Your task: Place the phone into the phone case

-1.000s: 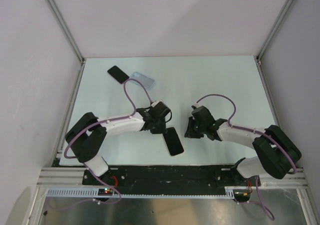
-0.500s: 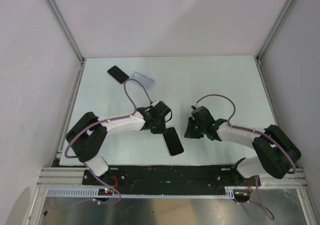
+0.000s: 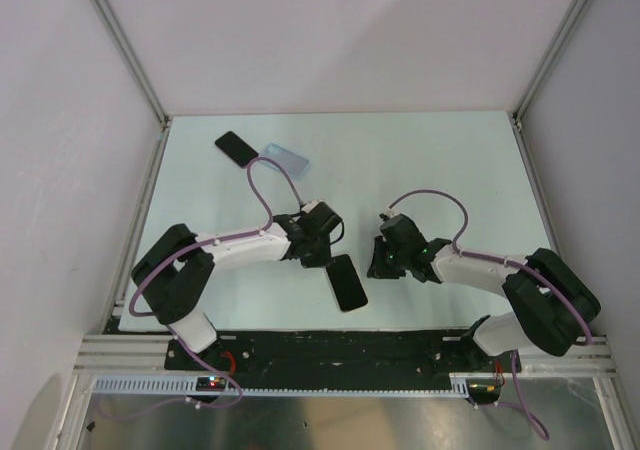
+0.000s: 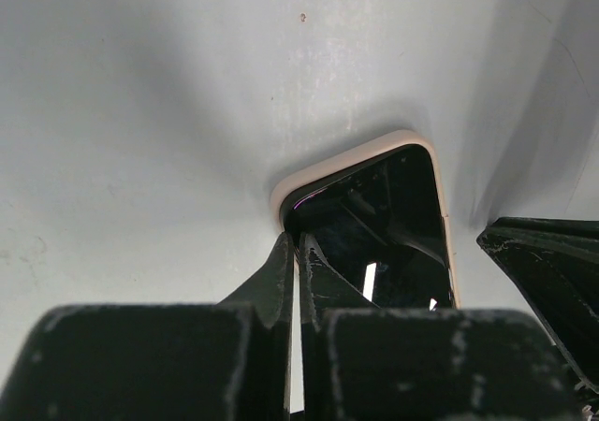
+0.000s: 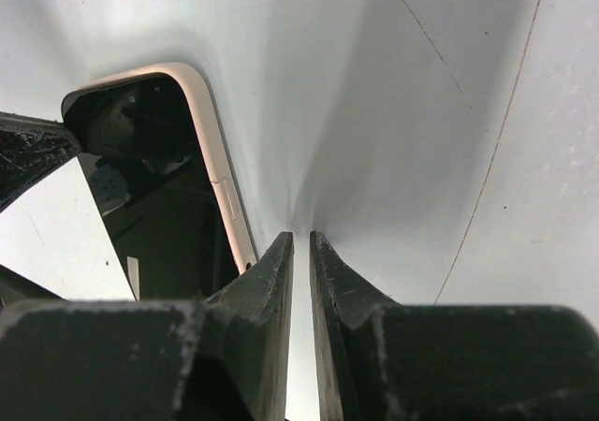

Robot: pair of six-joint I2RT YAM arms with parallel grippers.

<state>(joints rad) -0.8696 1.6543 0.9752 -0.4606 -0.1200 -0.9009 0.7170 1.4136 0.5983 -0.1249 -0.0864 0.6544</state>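
The phone (image 3: 349, 282), black-faced with a cream rim, lies flat near the table's front centre. My left gripper (image 3: 321, 257) is shut, its tips at the phone's far left corner. In the left wrist view the fingertips (image 4: 298, 243) sit on the rim of the phone (image 4: 384, 215). My right gripper (image 3: 377, 261) is shut and empty, its tips (image 5: 300, 239) on the table just beside the long right edge of the phone (image 5: 159, 159). The light blue phone case (image 3: 287, 158) lies far back left, away from both grippers.
A flat black slab (image 3: 236, 148) lies next to the case at the back left. White walls and metal rails enclose the table (image 3: 450, 170). Purple cables arch over both arms. The right gripper's finger (image 4: 552, 271) shows at the right of the left wrist view.
My right gripper has edged left, closer to the phone's right edge. The left gripper and the phone have barely moved.
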